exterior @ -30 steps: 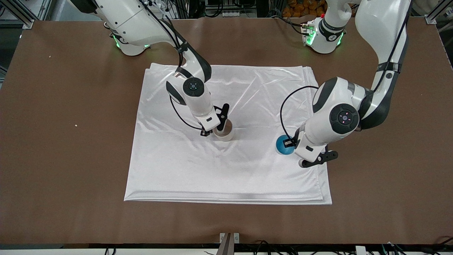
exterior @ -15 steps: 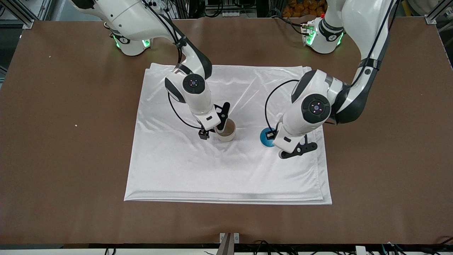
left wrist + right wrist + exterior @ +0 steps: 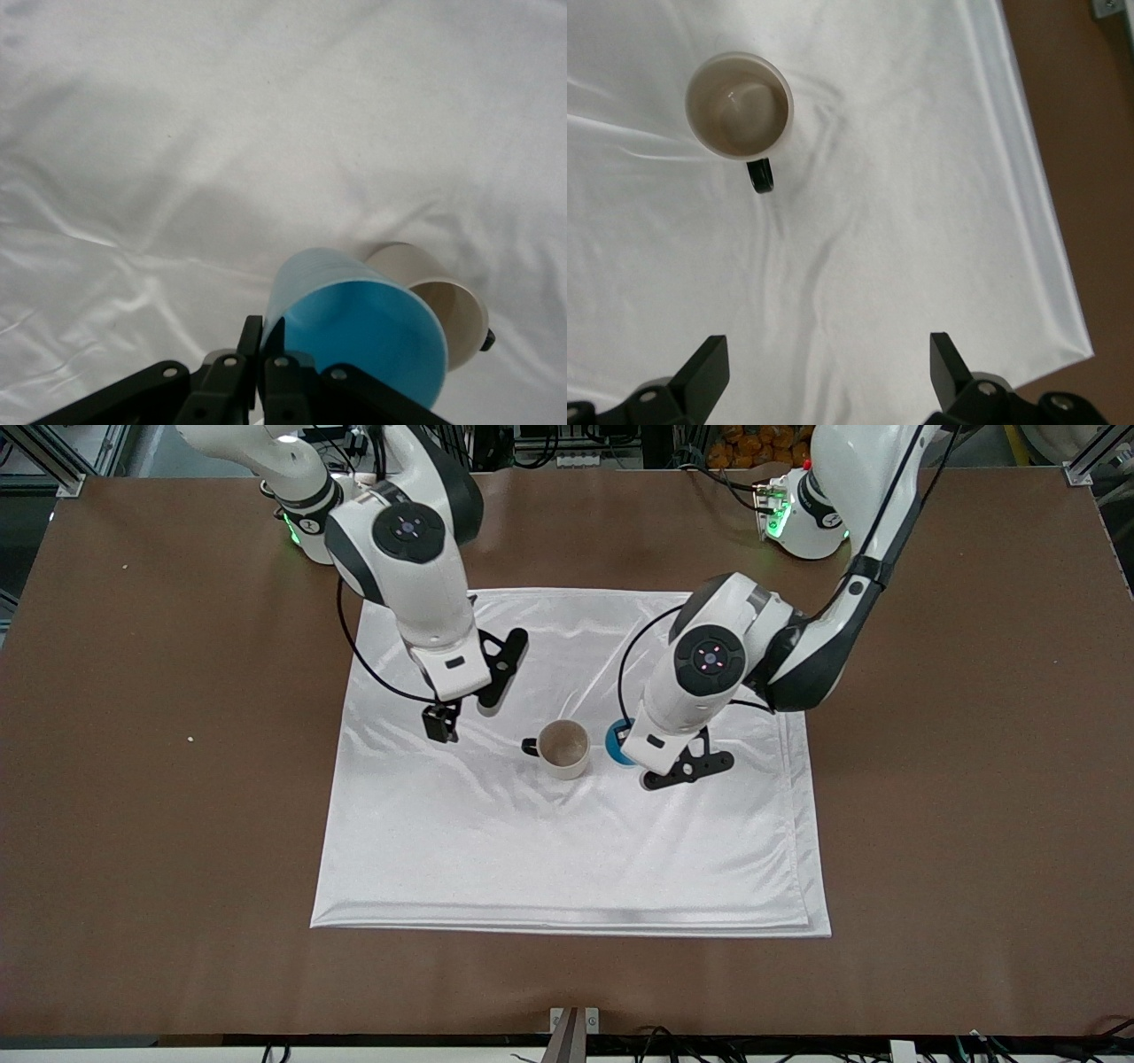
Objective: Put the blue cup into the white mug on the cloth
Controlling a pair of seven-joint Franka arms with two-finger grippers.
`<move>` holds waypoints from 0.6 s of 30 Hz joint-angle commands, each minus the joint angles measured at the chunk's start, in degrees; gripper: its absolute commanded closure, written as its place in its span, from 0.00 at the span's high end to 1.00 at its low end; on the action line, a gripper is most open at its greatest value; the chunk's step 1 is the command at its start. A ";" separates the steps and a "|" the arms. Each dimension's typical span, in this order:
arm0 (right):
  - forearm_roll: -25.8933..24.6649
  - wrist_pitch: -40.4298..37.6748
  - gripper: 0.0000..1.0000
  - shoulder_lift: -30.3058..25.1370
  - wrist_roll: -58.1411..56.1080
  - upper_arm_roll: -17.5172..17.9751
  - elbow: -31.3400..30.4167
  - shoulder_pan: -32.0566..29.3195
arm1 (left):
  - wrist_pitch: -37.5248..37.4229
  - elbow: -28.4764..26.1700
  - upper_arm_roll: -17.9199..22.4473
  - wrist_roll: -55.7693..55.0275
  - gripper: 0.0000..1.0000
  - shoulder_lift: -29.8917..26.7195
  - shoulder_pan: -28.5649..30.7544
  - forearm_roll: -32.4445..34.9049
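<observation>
Gripping blue cup (image 3: 613,743) beside white mug (image 3: 564,748) over cloth (image 3: 567,850), left gripper (image 3: 261,359), right gripper (image 3: 459,716) jaws apart, no writing.

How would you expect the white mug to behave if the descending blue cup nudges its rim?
The white mug stands free on the shiny cloth, so it may slide. It looks squat, so tipping seems unlikely. The blue cup, pinched by the left gripper, could rotate it around its handle.
</observation>
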 commanded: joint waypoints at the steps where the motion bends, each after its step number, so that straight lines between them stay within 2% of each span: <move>1: -0.20 -3.63 1.00 -7.97 0.04 0.38 -4.47 -3.43 | 0.06 0.17 0.34 -2.95 0.00 0.40 -2.72 0.97; 7: 4.36 -9.60 1.00 -13.95 -0.40 -0.15 -4.47 -7.38 | 2.08 0.79 0.52 -4.97 0.00 0.93 -5.53 0.97; 18: 4.54 -13.65 1.00 -20.11 0.30 -0.41 -3.94 -15.47 | 9.28 0.79 0.78 -6.64 0.00 3.56 -7.82 1.32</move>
